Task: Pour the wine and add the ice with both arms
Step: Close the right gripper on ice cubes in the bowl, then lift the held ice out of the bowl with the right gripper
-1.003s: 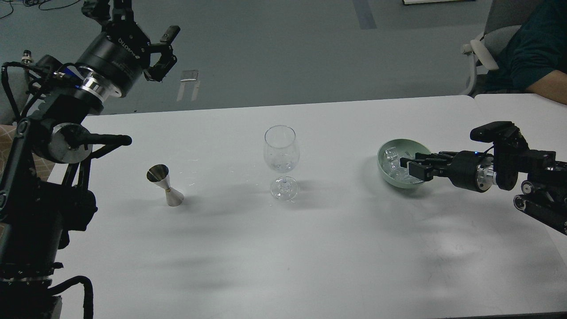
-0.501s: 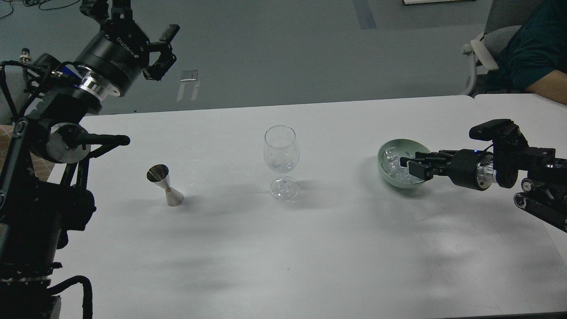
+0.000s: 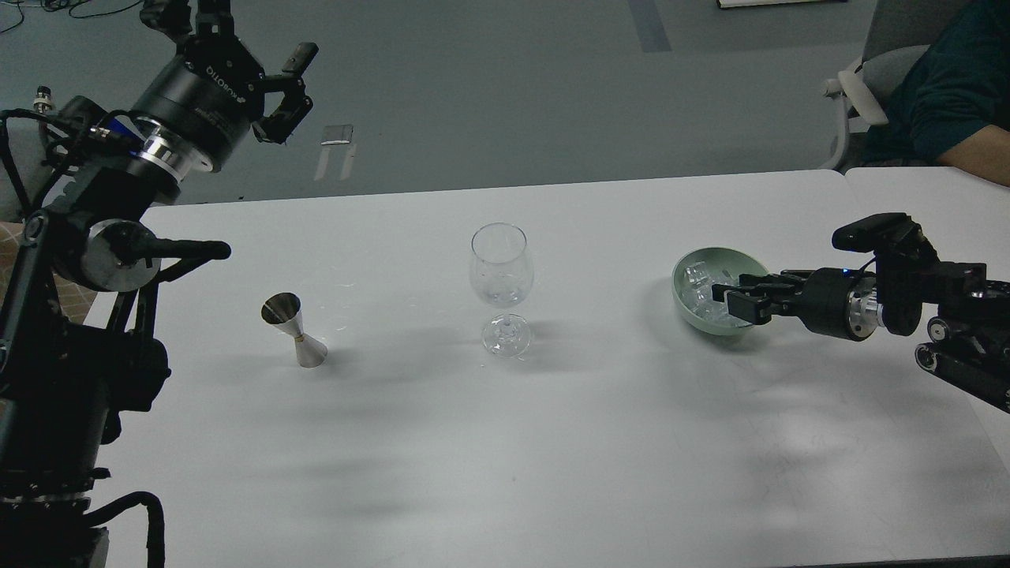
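On the white worktop [image 3: 505, 442] before you, the near half lies bare under soft shadows. Further in, three things stand in a loose row. At left, a small steel measuring cup [image 3: 294, 330] stands upright, hourglass-shaped. In the middle, well apart from it, a clear wine glass [image 3: 502, 289] stands upright on its foot; whether anything lies in its bowl cannot be told.

At right, a pale green bowl [image 3: 685, 304] holds the ice [image 3: 697, 282], a heap of small clear lumps. Your right arm [image 3: 907, 304] reaches in slanting down from the right edge, and its pincer [image 3: 732, 300] sits over the bowl's near-right rim, tips in among the lumps. The fingers are dark and seen from the side, partly open, but you cannot tell whether they are pinching a lump.

Your left arm [image 3: 102, 237] rises along the left edge, clear of the worktop. Its pincer [image 3: 245, 67] is held high above the far-left corner, against the grey floor, fingers spread wide and holding nothing.

Beyond the worktop's far right corner, a person in a dark teal top [image 3: 947, 87] sits in a grey chair [image 3: 856, 95].
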Robot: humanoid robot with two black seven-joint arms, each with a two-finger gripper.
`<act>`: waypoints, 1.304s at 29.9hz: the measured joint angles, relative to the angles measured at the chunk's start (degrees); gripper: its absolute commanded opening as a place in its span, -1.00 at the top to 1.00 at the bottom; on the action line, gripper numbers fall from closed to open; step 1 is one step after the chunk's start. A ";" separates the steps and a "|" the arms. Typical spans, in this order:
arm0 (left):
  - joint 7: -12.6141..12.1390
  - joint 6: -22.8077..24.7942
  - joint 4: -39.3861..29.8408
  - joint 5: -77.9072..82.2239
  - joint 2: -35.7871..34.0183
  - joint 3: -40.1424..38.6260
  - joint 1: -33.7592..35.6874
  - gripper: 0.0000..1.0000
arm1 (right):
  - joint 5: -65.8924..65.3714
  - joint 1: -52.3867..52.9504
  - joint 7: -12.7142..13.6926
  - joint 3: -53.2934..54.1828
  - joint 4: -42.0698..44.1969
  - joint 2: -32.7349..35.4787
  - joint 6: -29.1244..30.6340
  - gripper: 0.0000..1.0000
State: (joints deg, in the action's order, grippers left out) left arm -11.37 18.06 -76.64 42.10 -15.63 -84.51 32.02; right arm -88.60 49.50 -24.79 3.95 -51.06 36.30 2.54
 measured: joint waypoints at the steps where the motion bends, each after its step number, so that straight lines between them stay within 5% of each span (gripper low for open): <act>1: 0.05 0.00 0.00 0.00 0.00 -0.03 -0.14 -0.96 | 0.00 0.03 0.00 0.00 0.00 -0.01 0.00 -0.06; 39: 0.29 0.05 -0.09 -0.07 -0.27 -0.13 -0.47 -0.96 | 0.01 1.12 0.05 -1.49 2.59 -2.54 0.08 -0.06</act>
State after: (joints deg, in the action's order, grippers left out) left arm -11.07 18.11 -76.74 42.02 -15.91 -84.64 31.55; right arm -88.59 50.62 -24.73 2.46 -48.47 33.76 2.63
